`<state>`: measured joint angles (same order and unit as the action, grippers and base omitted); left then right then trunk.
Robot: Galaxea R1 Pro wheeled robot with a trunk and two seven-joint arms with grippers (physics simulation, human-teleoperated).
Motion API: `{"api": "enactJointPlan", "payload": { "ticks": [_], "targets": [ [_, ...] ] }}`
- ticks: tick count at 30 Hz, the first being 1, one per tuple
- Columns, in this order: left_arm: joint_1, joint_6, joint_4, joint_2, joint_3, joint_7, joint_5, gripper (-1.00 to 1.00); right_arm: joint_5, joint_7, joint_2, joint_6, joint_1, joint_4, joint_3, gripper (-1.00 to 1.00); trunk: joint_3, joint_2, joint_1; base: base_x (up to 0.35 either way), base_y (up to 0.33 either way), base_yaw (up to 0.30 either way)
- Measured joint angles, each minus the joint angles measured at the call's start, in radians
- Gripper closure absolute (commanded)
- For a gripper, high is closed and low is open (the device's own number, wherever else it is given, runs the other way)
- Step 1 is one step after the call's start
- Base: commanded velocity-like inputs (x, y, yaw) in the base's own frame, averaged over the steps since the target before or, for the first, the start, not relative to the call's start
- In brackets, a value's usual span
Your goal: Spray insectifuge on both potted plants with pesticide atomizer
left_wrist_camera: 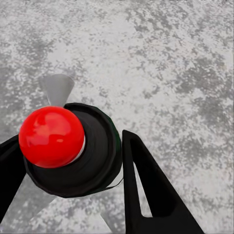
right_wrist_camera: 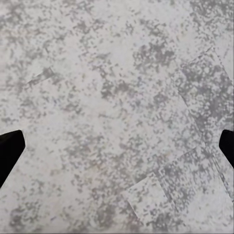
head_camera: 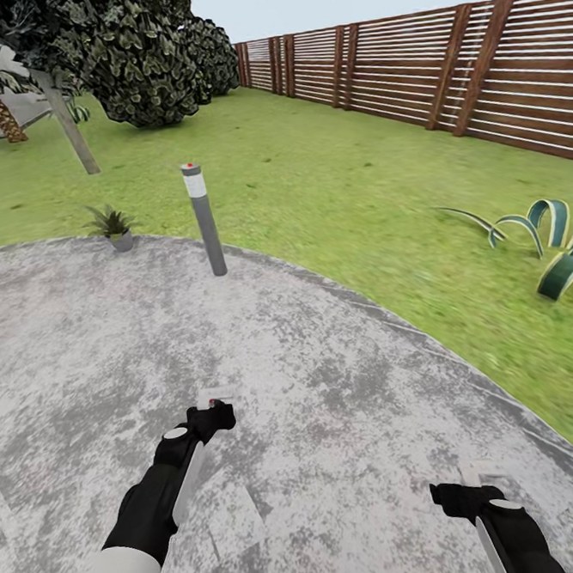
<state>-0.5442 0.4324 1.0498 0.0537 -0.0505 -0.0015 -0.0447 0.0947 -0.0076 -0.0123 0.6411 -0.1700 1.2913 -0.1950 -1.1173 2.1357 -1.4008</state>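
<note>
Left pincer (head_camera: 212, 410) grips pesticide atomizer (left_wrist_camera: 68, 146) over grey patio (head_camera: 346, 385), lawn (head_camera: 339, 187) beyond.

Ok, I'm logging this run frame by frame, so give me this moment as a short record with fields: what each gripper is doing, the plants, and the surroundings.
left gripper: shut on the pesticide atomizer, red top facing the wrist camera
right gripper: open, nothing between its fingers, over the patio
potted plant: one in sight, at the patio's far edge, left of the lamp post
agave: on the lawn, right side
fence: brown slats, behind the lawn
</note>
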Motion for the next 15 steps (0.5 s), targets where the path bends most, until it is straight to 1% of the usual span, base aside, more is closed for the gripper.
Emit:
{"api": "enactJointPlan", "payload": {
  "ticks": [15],
  "targets": [
    [0.000, 0.000, 0.000, 0.000, -0.001, 0.000, -0.001, 1.00, -0.001, -0.001, 0.000, 0.000, 0.000, 0.000, -0.002, -1.00, 0.020, 0.000, 0.000, 0.000, 0.315, 0.000]
  ]
}}
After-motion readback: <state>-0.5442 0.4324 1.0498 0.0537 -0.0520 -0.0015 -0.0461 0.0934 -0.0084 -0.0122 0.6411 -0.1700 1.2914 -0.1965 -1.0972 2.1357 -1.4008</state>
